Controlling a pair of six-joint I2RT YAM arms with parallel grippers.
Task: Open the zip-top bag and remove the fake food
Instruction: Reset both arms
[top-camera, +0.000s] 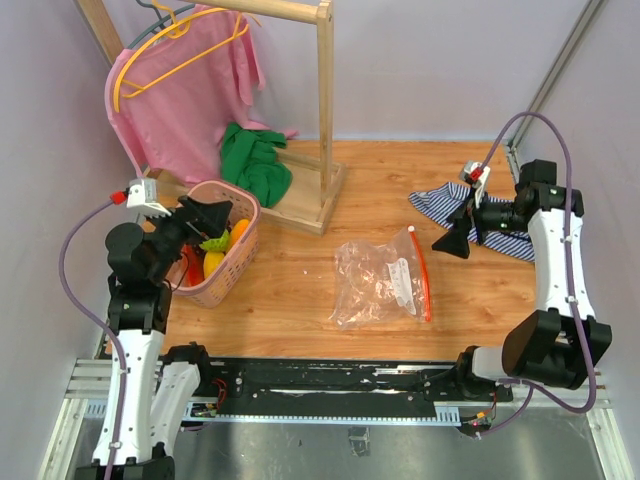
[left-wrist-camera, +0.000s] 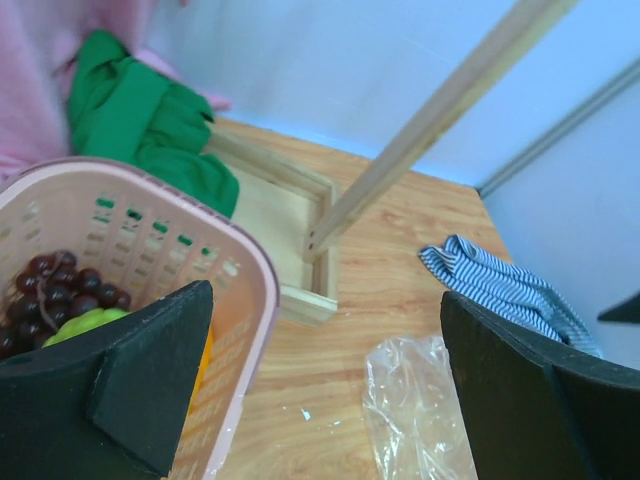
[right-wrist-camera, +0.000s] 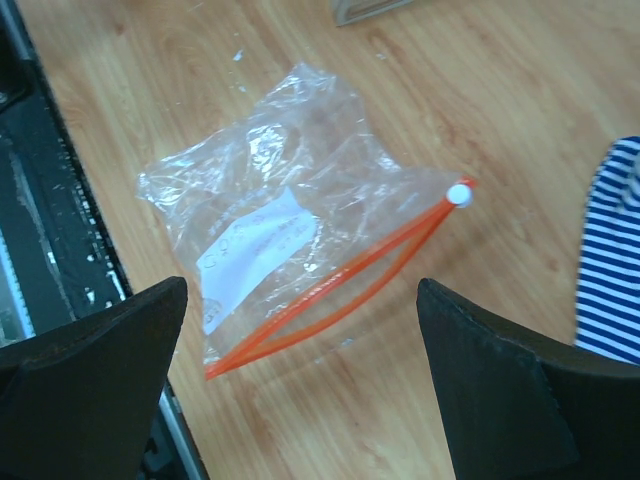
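Observation:
The clear zip-top bag (top-camera: 382, 280) lies flat on the wooden table, its orange zip strip (top-camera: 422, 272) gaping open and nothing visible inside; it also shows in the right wrist view (right-wrist-camera: 290, 230) and the left wrist view (left-wrist-camera: 415, 410). The fake food sits in the pink basket (top-camera: 243, 213): yellow and orange fruits (top-camera: 227, 247), purple grapes (left-wrist-camera: 65, 283), a green piece (left-wrist-camera: 85, 322). My left gripper (top-camera: 205, 217) is open and empty above the basket. My right gripper (top-camera: 458, 238) is open and empty, above the table right of the bag.
A wooden clothes rack (top-camera: 325, 120) stands at the back with a pink shirt (top-camera: 190, 90) on a yellow hanger. A green cloth (top-camera: 255, 160) lies on its base. A striped blue cloth (top-camera: 445, 200) lies under the right arm.

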